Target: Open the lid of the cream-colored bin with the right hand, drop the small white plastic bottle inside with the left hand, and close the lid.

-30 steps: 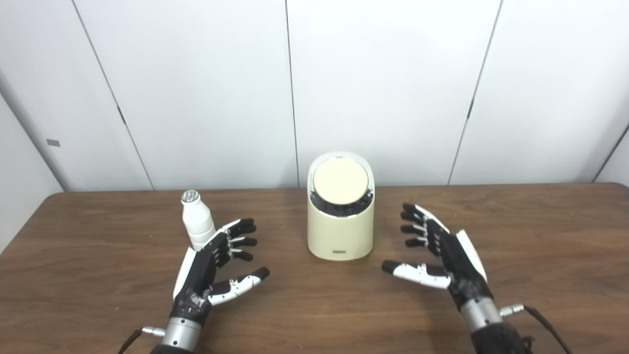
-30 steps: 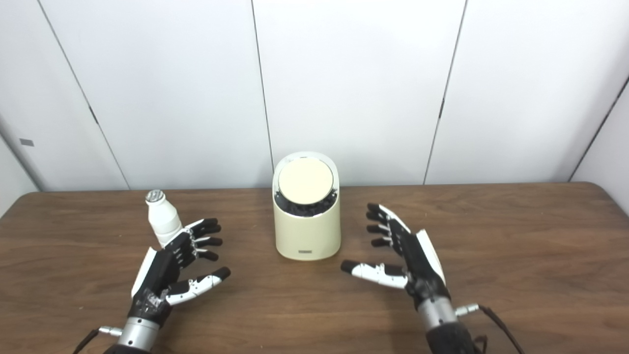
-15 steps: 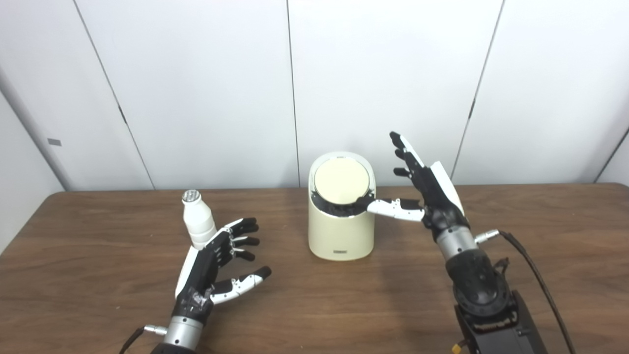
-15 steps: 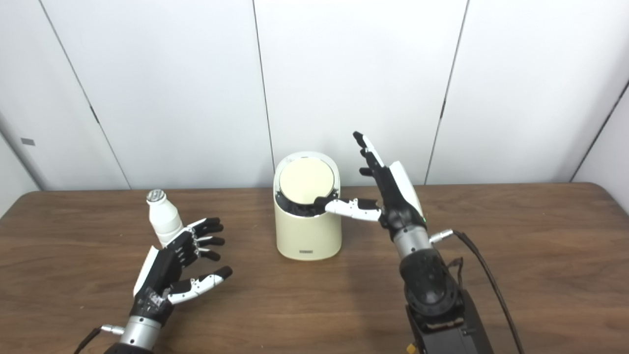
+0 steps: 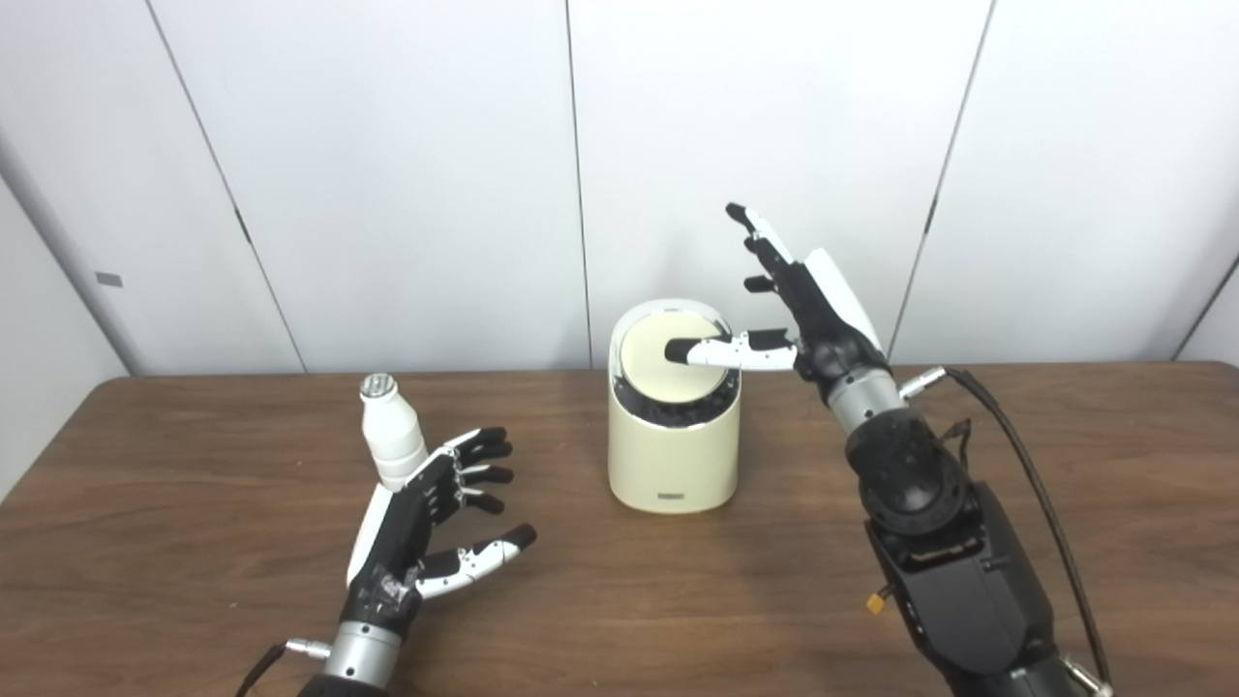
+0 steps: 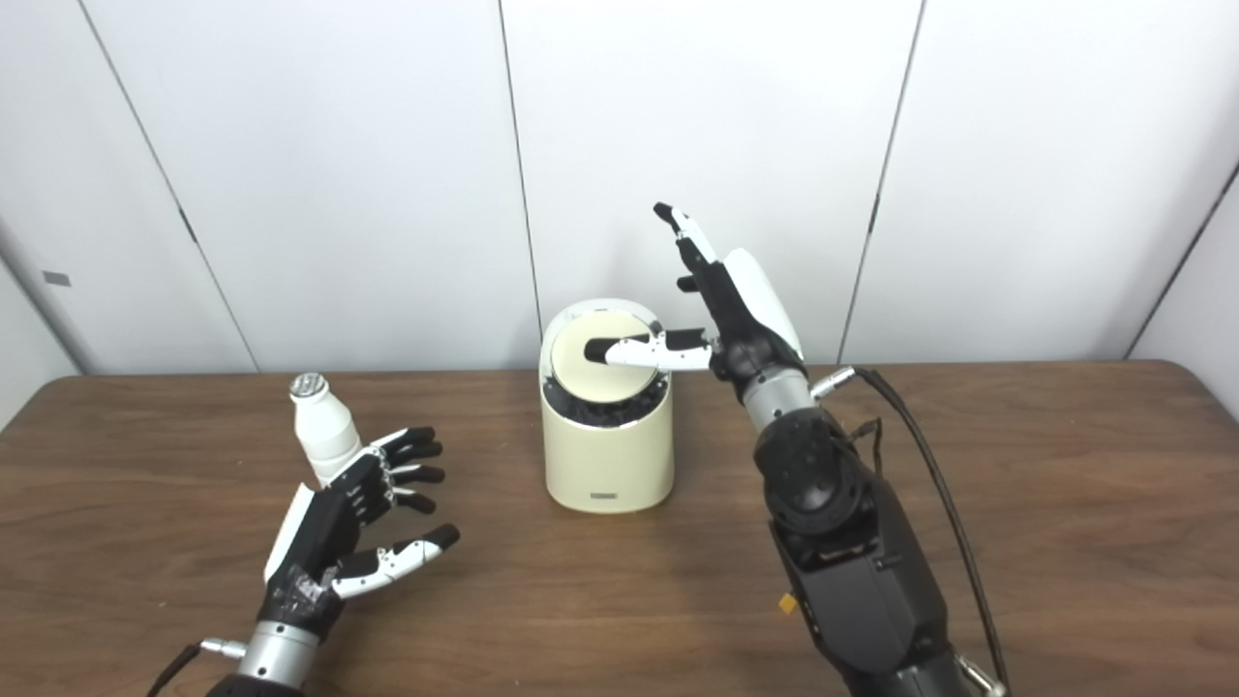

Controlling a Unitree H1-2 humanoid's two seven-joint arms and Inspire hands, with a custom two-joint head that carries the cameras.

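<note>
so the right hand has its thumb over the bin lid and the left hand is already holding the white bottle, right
Not quite. The left hand is open and holds nothing; the white bottle stands upright on the table just behind its fingers, as the left eye view shows. The right hand does have its thumb over the bin lid.

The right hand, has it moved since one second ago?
Yes. The right hand rose from the table and went left; its thumb is now over the bin lid.

One bin [image 5: 672, 455], one bottle [image 5: 391, 443], two hands.
</note>
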